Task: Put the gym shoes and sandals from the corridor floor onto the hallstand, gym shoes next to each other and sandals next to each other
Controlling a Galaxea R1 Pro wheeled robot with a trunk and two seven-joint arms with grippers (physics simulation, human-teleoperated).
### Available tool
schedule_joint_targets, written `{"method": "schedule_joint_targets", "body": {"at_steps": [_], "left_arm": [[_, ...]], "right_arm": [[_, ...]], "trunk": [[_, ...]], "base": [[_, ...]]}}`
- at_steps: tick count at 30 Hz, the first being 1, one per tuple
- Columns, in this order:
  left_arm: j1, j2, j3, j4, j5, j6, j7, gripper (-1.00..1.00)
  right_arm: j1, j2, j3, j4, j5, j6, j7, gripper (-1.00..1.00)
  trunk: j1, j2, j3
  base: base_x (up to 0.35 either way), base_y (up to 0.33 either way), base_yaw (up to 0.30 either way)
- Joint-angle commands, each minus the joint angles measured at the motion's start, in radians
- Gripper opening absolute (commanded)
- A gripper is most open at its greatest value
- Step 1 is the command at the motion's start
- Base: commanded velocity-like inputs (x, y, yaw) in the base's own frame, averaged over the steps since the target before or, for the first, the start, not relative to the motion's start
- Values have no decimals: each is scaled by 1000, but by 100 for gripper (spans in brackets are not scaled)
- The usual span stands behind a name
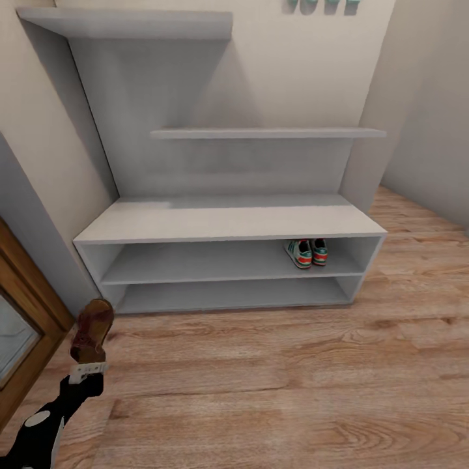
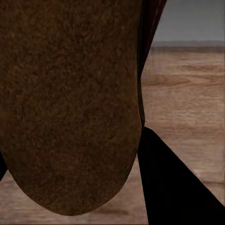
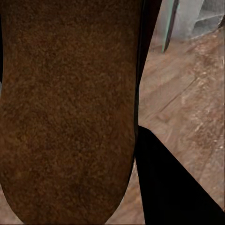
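The left tool (image 1: 88, 372) shows low at the left of the head view, its black-and-white arm reaching up from the bottom corner and its white end clamped on the heel of a sandal (image 1: 93, 330), which stands up and forward from it above the corridor floor (image 1: 273, 384). In the left wrist view that sandal's tan cork-like sole (image 2: 70, 103) takes up most of the picture, with one dark finger (image 2: 173, 187) beside it and wood planks behind. The right wrist view gives much the same sight: a second sandal (image 3: 70, 108), sole toward the camera, pressed beside a dark finger (image 3: 168, 183), so the right tool is gripping it too. That makes two sandals, one in each tool; their straps are hidden except for a dark sliver along an edge. Two gym shoes (image 1: 307, 252) sit side by side at the right end of the upper open shelf of the hallstand (image 1: 228, 225), partly tucked under the top board with their heels and green stripes showing. The hallstand has two open shelf levels and two staggered wall shelves above. A wooden door frame (image 1: 29, 306) is cut off at the left edge.
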Motion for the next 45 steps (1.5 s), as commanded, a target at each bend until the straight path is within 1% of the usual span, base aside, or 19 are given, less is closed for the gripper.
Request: {"method": "schedule_joint_targets", "body": {"at_steps": [1, 3, 4, 5, 7, 8, 10, 11, 13, 17, 20, 23, 25, 29, 31, 32, 38, 43, 45], "left_arm": [[-7, -2, -23, 1, -13, 99, 5, -100], [-11, -3, -64, -5, -12, 203, 11, -100], [-13, -4, -84, -7, -12, 242, 14, -100], [-14, -4, -95, -9, -12, 258, 15, -100], [-29, -6, -135, -12, -12, 310, 18, -100], [-36, -7, -144, -13, -12, 321, 18, -100], [-68, -8, -171, -14, -13, 371, 19, -100], [-75, -9, -176, -14, -13, 386, 19, -100], [-106, -9, -195, -15, -13, 446, 20, -100], [-176, -9, -248, -13, -14, 545, 20, -100], [-254, -10, -307, -3, -13, 644, 20, -100], [-302, -12, -340, 0, -12, 708, 20, -100], [-344, -21, -367, 1, -12, 752, 20, -100], [-379, -42, -413, -9, -17, 778, 21, -100], [-384, -46, -446, -13, -18, 786, 27, -100], [-383, -47, -451, -14, -18, 787, 27, -100], [-390, -49, -460, -15, -17, 787, 34, -100], [-393, -48, -460, -15, -14, 786, 91, -100], [-393, -48, -461, -15, -11, 786, 102, -100]], "right_arm": [[0, -54, -56, 1, -12, 12, 32, -100], [0, -94, -113, 3, -12, 41, 52, -100], [0, -106, -136, 2, -12, 66, 58, -100], [0, -111, -146, 1, -12, 81, 60, -100], [0, -129, -171, -6, -12, 143, 66, -100], [0, -135, -175, -8, -11, 158, 66, -100], [0, -160, -184, -14, -11, 201, 68, -100], [0, -165, -185, -14, -11, 208, 68, -100], [0, -178, -189, -17, -10, 225, 67, -100], [0, -201, -190, -20, -11, 261, 65, -100], [0, -206, -188, -41, -13, 327, 67, -100], [0, -203, -184, -64, -14, 355, 69, -100], [0, -200, -181, -80, -14, 366, 69, -100], [0, -195, -172, -89, -13, 373, 69, -100], [0, -194, -156, -92, -13, 374, 69, -100], [0, -193, -153, -92, -13, 374, 69, -100], [0, -192, -147, -133, -13, 374, 69, -100], [0, -181, -148, -159, -13, 374, 68, -100], [0, -179, -148, -162, -13, 374, 68, -100]], "trunk": [[0, 0, -1], [0, 0, -1], [0, 0, -1], [0, 0, -1], [0, 0, -1], [0, 0, -1], [0, 0, -1], [0, 0, -1], [0, 0, -1], [0, 0, -1], [0, 0, -1], [0, 0, -1], [0, 0, -1], [0, 0, -1], [0, 0, -1], [0, 0, -1], [19, -35, -17], [38, -70, -32], [39, -71, -40]], "base": [[0, 0, 0], [0, 0, 0], [0, 0, 0], [0, 0, 0], [0, 0, 0], [0, 0, 0], [0, 0, 0], [0, 0, 0], [0, 0, 0], [0, 0, 0], [0, 0, 0], [0, 0, 0], [0, 0, 0], [0, 0, 0], [0, 0, 0], [0, 0, 0], [0, 0, 0], [0, 0, 0], [0, 0, 0]]}}
